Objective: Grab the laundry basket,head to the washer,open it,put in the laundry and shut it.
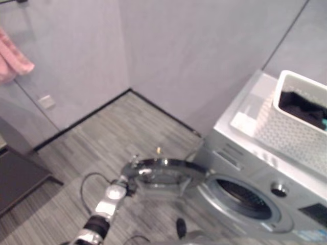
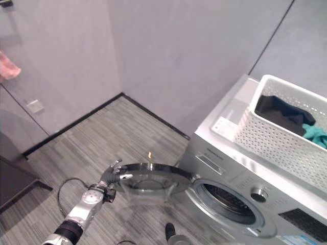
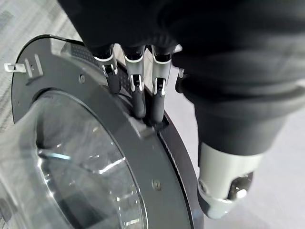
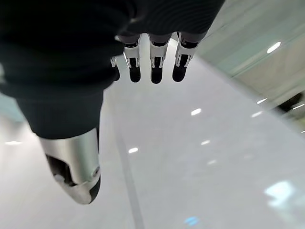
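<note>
One hand is at work here: your left hand (image 2: 113, 172) shows in the lower left of the right eye view, at the outer rim of the washer door (image 2: 150, 178). In the left wrist view its fingers (image 3: 138, 95) hook over the door's edge, tips tucked into the latch recess, the hand spread open against the door. The door stands swung out wide from the washer (image 2: 240, 168), its round glass window facing sideways in the lower middle of the frame. Just right of it the drum opening (image 2: 227, 201) is uncovered and dark inside.

Your right hand (image 4: 95, 62) shows in its own wrist view with fingers straight and pointing up, holding nothing, below a pale surface with lights.

Farther back, at the right edge of the frame, the white perforated laundry basket (image 2: 276, 138) sits on top of the washer. Inside it you can see dark clothes (image 2: 278, 112) and a teal piece (image 2: 314, 133). In the upper left corner a pink towel (image 1: 13, 58) hangs by the grey wall.
</note>
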